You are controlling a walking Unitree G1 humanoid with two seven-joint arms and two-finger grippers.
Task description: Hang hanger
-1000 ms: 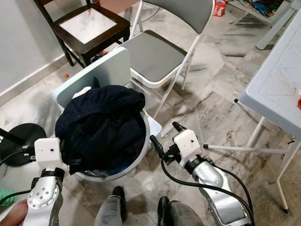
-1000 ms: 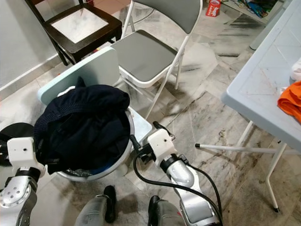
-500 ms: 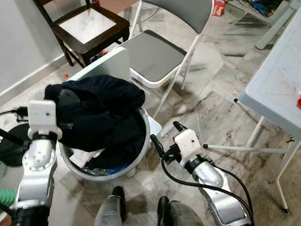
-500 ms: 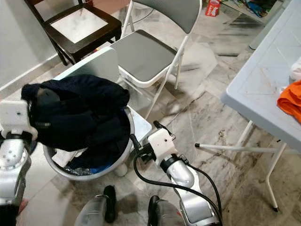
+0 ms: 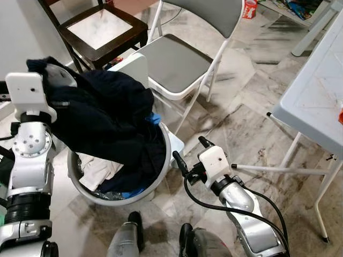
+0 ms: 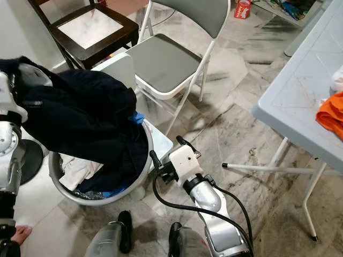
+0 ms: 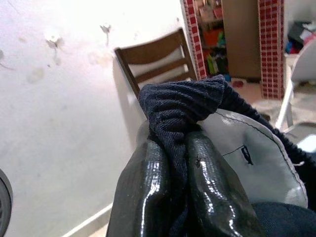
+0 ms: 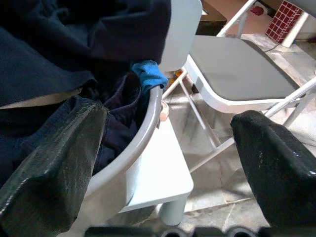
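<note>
Jaws: left gripper (image 7: 173,187) clamps dark garment (image 5: 102,123) (marble floor (image 5: 241,107)); right gripper (image 8: 163,163) spread.

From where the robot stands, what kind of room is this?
Most likely a lived-in home, perhaps a laundry or utility corner. A laundry basket full of clothes sits on a small pale plastic chair, with a folding chair and a dark wooden chair nearby, and the left gripper lifts a dark navy garment.

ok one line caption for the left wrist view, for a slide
Left gripper shut on a fold of dark navy garment, lifted before a white wall and a brown wooden chair.
</note>
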